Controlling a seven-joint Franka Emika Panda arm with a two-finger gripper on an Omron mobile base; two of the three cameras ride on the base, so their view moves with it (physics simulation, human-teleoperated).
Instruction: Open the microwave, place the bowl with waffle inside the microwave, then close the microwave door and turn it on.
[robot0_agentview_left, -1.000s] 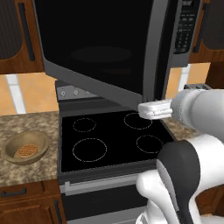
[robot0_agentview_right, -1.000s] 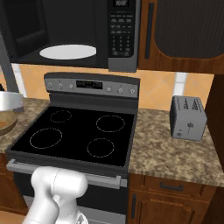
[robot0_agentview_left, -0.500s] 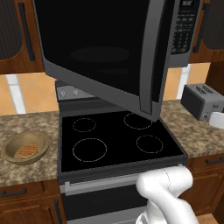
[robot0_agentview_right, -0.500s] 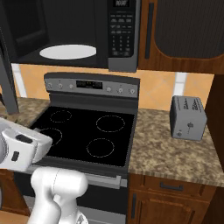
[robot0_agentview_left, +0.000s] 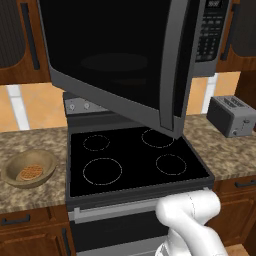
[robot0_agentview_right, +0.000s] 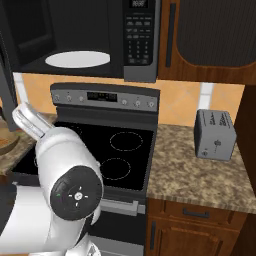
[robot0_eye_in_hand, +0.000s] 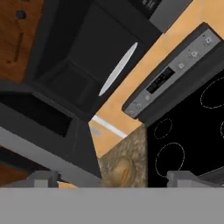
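On speckled granite counter (robot0_agentview_left: 30, 197), round wooden bowl (robot0_agentview_left: 29, 168) holds gridded waffle (robot0_agentview_left: 31, 173).

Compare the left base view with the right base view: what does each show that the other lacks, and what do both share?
Left base view alone: the whole bowl with the waffle in it, on the counter left of the stove, and the outer face of the open microwave door.

Right base view alone: the microwave cavity with its white turntable, and the display of the stove's control panel.

Both: the stove top, the toaster, the keypad and the granite counter.
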